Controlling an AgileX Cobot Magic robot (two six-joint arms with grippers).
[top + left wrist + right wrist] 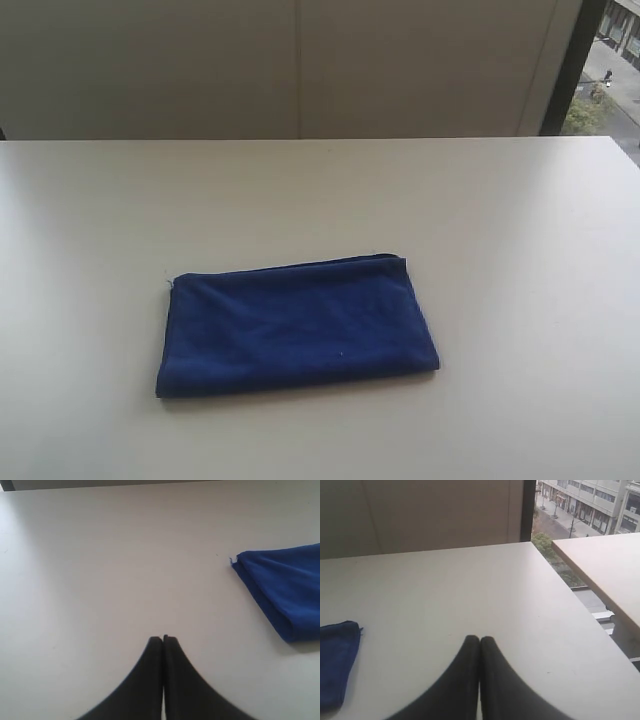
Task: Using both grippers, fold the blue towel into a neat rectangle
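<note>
Blue towel (298, 325) lies folded; wrist views crop it.

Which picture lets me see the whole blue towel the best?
The exterior view: the blue towel lies whole on the table, all edges showing. The left wrist view catches only one end, cut off at the picture's edge; the right wrist view shows just a corner.

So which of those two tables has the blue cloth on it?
The wide table below the left gripper and right gripper: the blue towel lies folded on it. The second table, across the gap beside the window, shows no cloth where visible.
</note>
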